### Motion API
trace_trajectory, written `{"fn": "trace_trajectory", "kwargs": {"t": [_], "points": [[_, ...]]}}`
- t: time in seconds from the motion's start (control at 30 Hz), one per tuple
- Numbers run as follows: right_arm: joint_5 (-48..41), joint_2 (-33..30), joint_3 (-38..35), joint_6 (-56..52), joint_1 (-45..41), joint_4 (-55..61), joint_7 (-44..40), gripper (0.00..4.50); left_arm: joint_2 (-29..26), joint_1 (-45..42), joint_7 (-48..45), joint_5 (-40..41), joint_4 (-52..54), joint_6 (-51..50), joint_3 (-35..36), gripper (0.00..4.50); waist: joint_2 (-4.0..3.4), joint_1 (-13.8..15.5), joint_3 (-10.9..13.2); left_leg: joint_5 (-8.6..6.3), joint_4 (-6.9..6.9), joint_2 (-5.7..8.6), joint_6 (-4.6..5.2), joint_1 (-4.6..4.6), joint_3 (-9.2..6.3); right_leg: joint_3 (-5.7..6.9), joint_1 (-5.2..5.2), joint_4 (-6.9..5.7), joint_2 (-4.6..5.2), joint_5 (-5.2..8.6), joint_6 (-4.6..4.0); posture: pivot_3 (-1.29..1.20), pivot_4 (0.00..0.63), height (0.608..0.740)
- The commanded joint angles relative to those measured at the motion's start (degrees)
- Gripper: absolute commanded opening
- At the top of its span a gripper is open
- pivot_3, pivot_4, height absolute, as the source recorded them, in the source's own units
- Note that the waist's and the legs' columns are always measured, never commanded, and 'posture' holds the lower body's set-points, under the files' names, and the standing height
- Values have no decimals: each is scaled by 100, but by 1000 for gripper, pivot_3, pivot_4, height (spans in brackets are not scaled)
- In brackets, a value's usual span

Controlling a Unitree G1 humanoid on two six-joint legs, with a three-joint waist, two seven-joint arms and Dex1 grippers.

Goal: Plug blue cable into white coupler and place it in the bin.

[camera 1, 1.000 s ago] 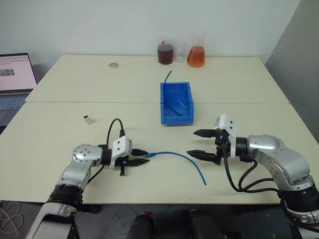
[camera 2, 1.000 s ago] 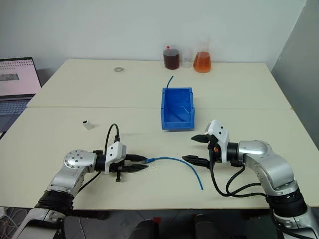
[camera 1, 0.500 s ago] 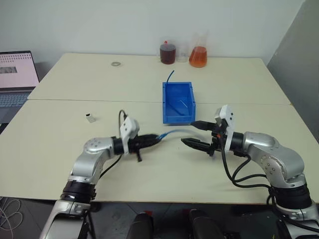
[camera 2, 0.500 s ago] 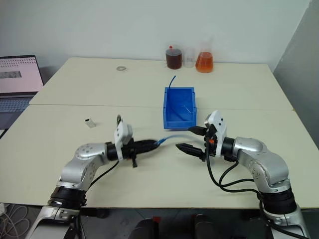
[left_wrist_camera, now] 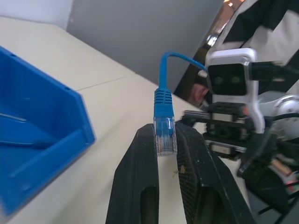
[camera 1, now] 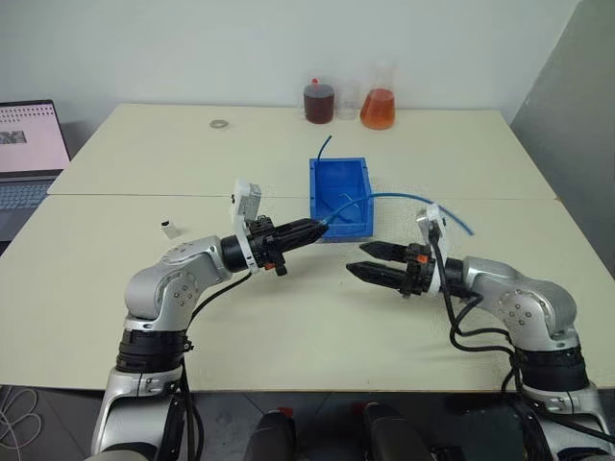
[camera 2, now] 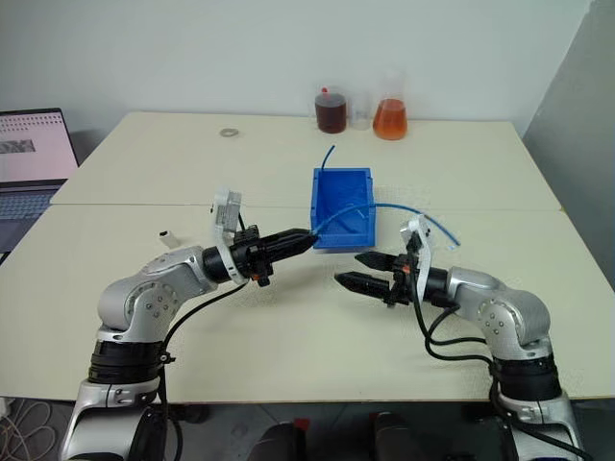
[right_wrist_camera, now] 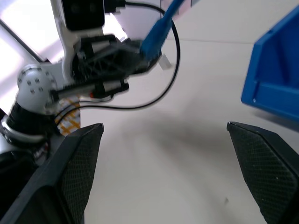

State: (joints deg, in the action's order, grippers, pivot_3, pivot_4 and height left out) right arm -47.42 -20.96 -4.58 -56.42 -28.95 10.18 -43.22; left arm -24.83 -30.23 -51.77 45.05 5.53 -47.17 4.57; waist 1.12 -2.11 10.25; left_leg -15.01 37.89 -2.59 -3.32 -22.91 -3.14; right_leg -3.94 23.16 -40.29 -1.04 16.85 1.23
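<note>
Left gripper (camera 1: pixel 313 230) clamped on the plug of the blue cable (camera 1: pixel 404 197), lifted; right gripper (camera 1: pixel 363 260) opposite, jaws apart, empty; white coupler (camera 1: pixel 170 230) on table behind left arm, unplugged; bin (camera 1: pixel 339 202) beyond both; mating and binning outstanding.

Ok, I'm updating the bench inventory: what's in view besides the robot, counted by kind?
blue cords: 2 (blue cable, short stub)
liquid vessels: 3 (dark jar, clear beaker, orange flask)
bin: 1
white coupler: 1
metal ring: 1
laptop: 1
total: 9
</note>
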Motion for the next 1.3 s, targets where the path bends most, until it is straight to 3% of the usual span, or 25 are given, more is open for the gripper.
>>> {"fn": "trace_trajectory", "kwargs": {"t": [0.03, 0.4, 0.43, 0.5, 1.03, 1.3], "points": [[-422, 152, -283, -124, -310, -38, 173, 4500, -14, 64, 33, 243, 416, -172, 8, 254, 0, 5, 0, 0, 0, 0, 0, 1, 0, 1, 0, 0, 0, 0, 0, 0, 150, 740], [-807, 178, -251, -316, -475, -28, 145, 4500, -18, 192, -21, 227, 555, -185, -139, 254, 0, 10, 0, 0, -1, 2, 0, 0, 3, -1, 0, 2, 1, 0, 0, 0, 150, 740], [-853, 165, -243, -346, -470, -19, 109, 4133, -12, 193, -18, 229, 566, -178, -147, 254, -1, 10, 0, 0, -1, 2, 0, 0, 3, -1, 0, 2, 1, 0, 0, 0, 150, 740], [-888, 145, -232, -364, -465, -6, 84, 3854, -2, 190, -4, 244, 578, -175, -141, 254, -1, 9, 0, 0, -2, 2, 0, 0, 3, -1, 0, 2, 1, 0, 0, 0, 150, 740], [-921, 91, -90, -296, -545, -98, -118, 278, 42, 130, 211, 667, 569, -421, 74, 254, -1, 8, 1, 0, -3, 1, 0, -1, 4, -2, 1, 6, 1, 1, 1, 0, 150, 740], [-858, 57, -9, -261, -557, -104, -205, 72, -35, 218, 276, 769, 682, -457, 80, 254, -1, 9, 1, -1, -5, 1, 0, -2, 4, -2, 1, 12, 1, 1, 2, 0, 150, 740]]}}
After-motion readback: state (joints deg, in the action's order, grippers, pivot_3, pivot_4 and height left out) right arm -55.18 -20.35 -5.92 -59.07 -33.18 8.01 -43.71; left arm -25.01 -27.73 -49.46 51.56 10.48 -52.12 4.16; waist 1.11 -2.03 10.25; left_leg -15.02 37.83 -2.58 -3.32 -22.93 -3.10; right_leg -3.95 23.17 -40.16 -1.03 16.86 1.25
